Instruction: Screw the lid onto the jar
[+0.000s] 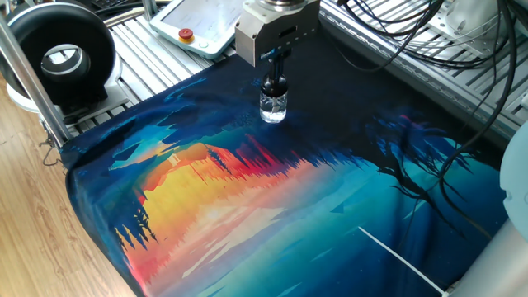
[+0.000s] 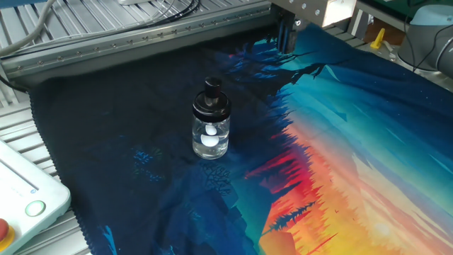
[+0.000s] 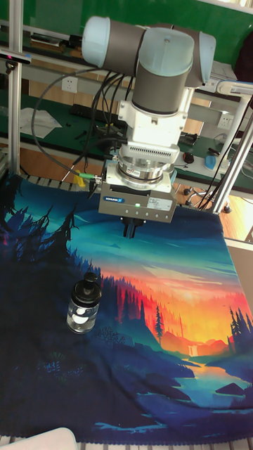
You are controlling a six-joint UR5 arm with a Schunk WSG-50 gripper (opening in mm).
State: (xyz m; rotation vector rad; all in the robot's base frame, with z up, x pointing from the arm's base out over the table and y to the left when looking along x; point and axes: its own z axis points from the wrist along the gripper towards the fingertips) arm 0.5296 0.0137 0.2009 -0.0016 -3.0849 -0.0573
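Observation:
The jar [image 2: 210, 138], a small clear glass bottle with white bits inside, stands upright on the dark part of the printed cloth [image 2: 340, 142]. The black lid [image 2: 211, 99] sits on its neck. My gripper [image 2: 285, 39] hangs well behind and to the right of the jar, apart from it, fingers together with nothing held. In the tall fixed view the gripper [image 3: 131, 232] hovers above the cloth, up and right of the jar [image 3: 82, 316] and lid [image 3: 87, 290]. In one fixed view the gripper [image 1: 276, 59] lines up in front of the jar [image 1: 273, 107] and lid [image 1: 274, 85].
A white pendant [image 1: 194, 25] with a red button lies beyond the cloth's far left edge. A large black ring-shaped device [image 1: 58, 58] stands at the left by a metal post [image 1: 33, 82]. Black cables [image 1: 412, 33] hang at the back right. An aluminium rail [image 2: 141, 42] borders the cloth.

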